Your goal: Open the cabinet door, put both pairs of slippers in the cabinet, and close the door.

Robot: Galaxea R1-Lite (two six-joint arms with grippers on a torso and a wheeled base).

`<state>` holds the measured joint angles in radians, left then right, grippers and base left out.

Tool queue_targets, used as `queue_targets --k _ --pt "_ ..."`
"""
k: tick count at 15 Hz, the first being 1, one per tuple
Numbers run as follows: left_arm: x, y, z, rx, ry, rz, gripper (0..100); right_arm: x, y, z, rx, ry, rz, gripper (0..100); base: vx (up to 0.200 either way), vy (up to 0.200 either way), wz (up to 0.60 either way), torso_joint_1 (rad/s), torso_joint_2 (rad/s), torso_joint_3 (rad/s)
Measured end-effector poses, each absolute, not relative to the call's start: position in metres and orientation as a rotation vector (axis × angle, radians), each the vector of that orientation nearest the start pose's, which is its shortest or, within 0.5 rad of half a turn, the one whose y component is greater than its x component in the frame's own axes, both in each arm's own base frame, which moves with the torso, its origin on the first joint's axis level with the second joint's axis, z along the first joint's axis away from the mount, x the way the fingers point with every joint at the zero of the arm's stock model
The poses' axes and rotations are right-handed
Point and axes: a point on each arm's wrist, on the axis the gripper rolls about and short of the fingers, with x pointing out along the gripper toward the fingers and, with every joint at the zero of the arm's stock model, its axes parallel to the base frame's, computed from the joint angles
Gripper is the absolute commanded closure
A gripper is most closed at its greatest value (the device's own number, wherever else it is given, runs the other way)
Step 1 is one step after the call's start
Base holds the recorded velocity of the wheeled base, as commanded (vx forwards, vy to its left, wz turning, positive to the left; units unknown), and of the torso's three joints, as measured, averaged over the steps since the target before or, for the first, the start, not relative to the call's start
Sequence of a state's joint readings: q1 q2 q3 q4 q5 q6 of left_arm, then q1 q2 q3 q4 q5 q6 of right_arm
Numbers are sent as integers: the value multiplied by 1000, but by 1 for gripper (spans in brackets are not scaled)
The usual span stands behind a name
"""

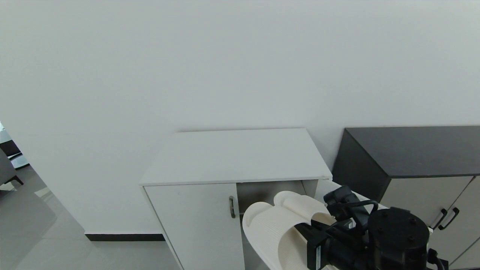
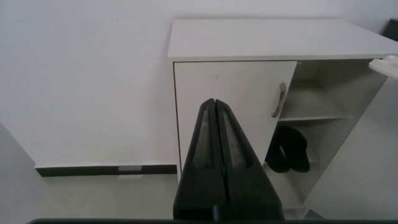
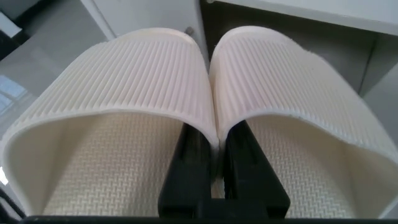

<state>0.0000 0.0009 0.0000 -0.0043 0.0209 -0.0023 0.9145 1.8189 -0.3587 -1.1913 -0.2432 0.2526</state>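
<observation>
You have: right tool (image 3: 214, 142) pinching the white slippers (image 3: 143, 81) before the open cabinet (image 2: 236, 87); black slippers (image 2: 290, 149) in its lower compartment; left tool (image 2: 215, 107) pressed together.

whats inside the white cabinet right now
In the open right half of the cabinet, a pair of black slippers lies below a shelf. The closed left door hides the other half.

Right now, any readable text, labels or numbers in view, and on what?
None readable.
A small white sticker on the right gripper, which holds the white slippers: print too small to read.
No print seen on the white cabinet, the dark cabinet or the black slippers.
</observation>
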Motion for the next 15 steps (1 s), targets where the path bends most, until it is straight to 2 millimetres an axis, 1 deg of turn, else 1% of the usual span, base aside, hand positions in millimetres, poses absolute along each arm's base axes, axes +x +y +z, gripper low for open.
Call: queue_targets --k 5,15 --pt "-23 0 76 -3 -3 22 100 164 208 96 89 302 644 100 0 0 0 -144 317 173" --pt "-23 0 76 -3 -3 21 100 163 210 91 86 298 653 100 0 0 0 -239 530 283"
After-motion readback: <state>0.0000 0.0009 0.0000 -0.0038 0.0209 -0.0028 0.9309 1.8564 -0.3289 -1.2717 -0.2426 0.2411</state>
